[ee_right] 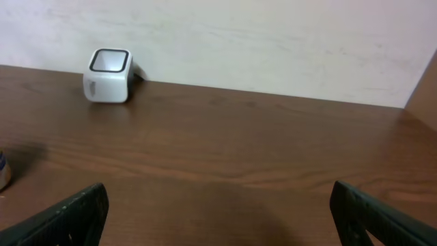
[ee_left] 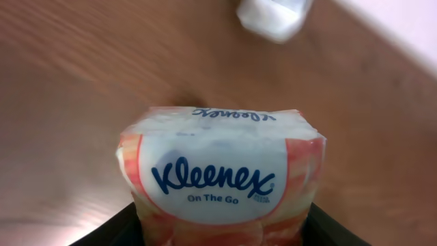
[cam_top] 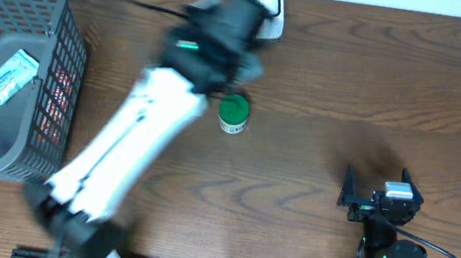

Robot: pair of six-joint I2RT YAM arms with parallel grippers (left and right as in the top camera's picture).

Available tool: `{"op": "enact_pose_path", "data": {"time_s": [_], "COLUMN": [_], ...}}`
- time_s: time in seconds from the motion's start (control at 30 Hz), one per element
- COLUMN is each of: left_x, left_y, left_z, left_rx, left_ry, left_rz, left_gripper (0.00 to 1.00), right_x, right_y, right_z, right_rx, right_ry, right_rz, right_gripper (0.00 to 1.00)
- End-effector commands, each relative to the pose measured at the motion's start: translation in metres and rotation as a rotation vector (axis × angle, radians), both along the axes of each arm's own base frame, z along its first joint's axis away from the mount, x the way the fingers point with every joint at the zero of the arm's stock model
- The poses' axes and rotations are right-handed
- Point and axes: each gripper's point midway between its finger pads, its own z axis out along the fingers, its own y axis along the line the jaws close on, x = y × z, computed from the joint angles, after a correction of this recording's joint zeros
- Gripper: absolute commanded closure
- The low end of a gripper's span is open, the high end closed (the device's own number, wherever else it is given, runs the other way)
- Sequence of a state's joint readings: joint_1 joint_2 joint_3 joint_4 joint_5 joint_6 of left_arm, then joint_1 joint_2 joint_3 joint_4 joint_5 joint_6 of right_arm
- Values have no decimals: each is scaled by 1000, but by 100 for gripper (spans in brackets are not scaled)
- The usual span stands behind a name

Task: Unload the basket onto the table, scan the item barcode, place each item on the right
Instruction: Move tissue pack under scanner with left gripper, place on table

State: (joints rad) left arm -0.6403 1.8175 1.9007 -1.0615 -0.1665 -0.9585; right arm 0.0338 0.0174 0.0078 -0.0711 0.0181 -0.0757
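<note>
— Arms first: how do they stand?

— My left arm [cam_top: 135, 148] reaches out long and slanted across the table [cam_top: 377, 85]; it looks blurred from overhead. My left pincer [ee_left: 218, 234] is closed partway, jaws pressed on either side of a Kleenex pack [ee_left: 220, 179], label facing my wrist camera. The scanner [cam_top: 265, 1], a small white box, sits just ahead of that pincer, slightly to its right. My right arm is folded close to its base. My right pincer [ee_right: 218, 215] is spread wide with nothing between its fingers, and the scanner is far ahead on its left.

— And the containers?

— A grey mesh basket [cam_top: 69, 47] stands well off to my left pincer's left and behind it, with a white-and-teal packet [cam_top: 10, 75] lying inside. A green-lidded tub [cam_top: 233, 112] stands upright near my left pincer, behind it on its right side. I cannot tell what it holds.
</note>
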Motion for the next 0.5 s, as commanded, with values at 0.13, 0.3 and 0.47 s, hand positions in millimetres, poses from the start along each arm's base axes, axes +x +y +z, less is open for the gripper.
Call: {"op": "enact_pose_path", "data": {"time_s": [0.13,0.3,0.47], "left_x": [-30,-44,-45], "left_y": [-76,-92,-115], "left_z": [-136,-193,-213], "left_rx": [204,242,86], "left_ry": [203,283,339], "left_rz": [-130,-99,26], "left_gripper": [43,43,43], "right_x": [0,0,0], "right_y": [-3,-3,-3], "right_z": [-1,-1,-1], "right_rx": [15,15,15], "right_ry": [1,1,1], "right_rz": [-13,-13,-13], "right_gripper": [1,1,1]}}
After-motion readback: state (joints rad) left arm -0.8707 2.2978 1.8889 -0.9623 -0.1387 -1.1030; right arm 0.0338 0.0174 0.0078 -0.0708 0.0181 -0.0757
